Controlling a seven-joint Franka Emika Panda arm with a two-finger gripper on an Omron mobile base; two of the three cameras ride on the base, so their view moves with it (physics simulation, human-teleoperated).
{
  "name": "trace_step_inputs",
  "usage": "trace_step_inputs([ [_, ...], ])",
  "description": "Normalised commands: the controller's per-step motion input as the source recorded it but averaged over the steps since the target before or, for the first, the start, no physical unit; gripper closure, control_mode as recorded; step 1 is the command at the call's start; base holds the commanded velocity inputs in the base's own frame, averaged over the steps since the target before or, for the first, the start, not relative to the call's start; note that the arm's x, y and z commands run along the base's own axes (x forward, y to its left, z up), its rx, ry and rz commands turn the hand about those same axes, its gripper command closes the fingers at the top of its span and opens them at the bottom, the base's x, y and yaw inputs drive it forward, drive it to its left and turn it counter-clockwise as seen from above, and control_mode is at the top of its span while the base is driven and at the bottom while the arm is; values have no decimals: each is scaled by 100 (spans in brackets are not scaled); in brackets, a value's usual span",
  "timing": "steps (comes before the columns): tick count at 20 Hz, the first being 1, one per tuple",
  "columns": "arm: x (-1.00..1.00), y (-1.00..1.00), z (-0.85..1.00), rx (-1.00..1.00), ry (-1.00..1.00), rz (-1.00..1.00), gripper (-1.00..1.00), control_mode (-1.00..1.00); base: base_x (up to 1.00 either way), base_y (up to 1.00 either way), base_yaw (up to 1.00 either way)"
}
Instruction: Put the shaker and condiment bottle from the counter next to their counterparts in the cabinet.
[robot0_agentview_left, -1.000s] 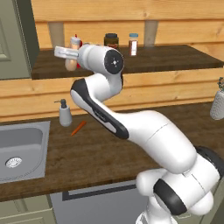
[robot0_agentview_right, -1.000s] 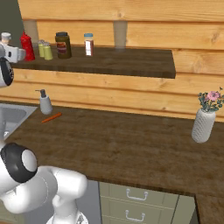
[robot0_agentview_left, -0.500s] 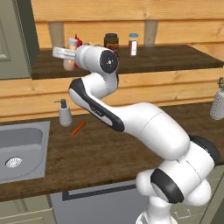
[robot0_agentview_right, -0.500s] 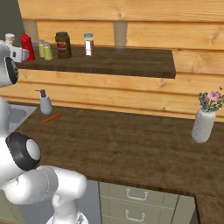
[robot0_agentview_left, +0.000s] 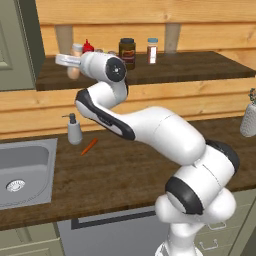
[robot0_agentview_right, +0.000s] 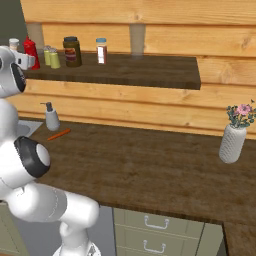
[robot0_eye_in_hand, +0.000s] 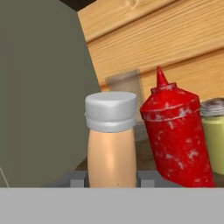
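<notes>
The condiment bottle (robot0_eye_in_hand: 110, 144), white cap over a peach-orange body, stands upright between my gripper's (robot0_eye_in_hand: 112, 178) fingertips at the left end of the cabinet shelf (robot0_agentview_left: 165, 70). My gripper (robot0_agentview_left: 71, 62) is shut on it. The red squeeze bottle (robot0_eye_in_hand: 175, 135) is right beside it, a narrow gap apart. A yellow-green shaker (robot0_eye_in_hand: 214, 131) with a silver cap shows past the red bottle. In the right base view two shakers (robot0_agentview_right: 51, 57) stand side by side next to the red bottle (robot0_agentview_right: 31, 50); I cannot tell the olive one from its paler twin.
On the shelf stand a dark brown jar (robot0_agentview_left: 127, 52) and a white-labelled jar (robot0_agentview_left: 152, 50). The closed grey-green cabinet (robot0_agentview_left: 15, 40) hangs at the left. The counter (robot0_agentview_left: 125, 175) carries a soap dispenser (robot0_agentview_left: 75, 130), an orange stick (robot0_agentview_left: 89, 146), a sink (robot0_agentview_left: 20, 170) and a vase (robot0_agentview_right: 233, 140).
My hand has edged a little deeper over the shelf with the bottle in it, and the arm's lower links have swung over.
</notes>
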Motion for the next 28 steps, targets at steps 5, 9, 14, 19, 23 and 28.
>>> trace_step_inputs([
  [5, 10, 17, 0, -2, 2, -1, 100, -100, 0, 0, 0],
  [9, 5, 4, -1, -6, 3, -4, 100, -100, 0, 0, 0],
  [14, 13, 0, 0, -6, 3, -7, 100, -100, 0, 0, 0],
  [19, 17, 0, 0, -4, 0, -5, 100, -100, 0, 0, 0],
  [23, 11, 0, -9, -3, 0, -3, 100, -100, 0, 0, 0],
  [28, 9, 0, -22, -3, -1, -2, 100, -100, 0, 0, 0],
])
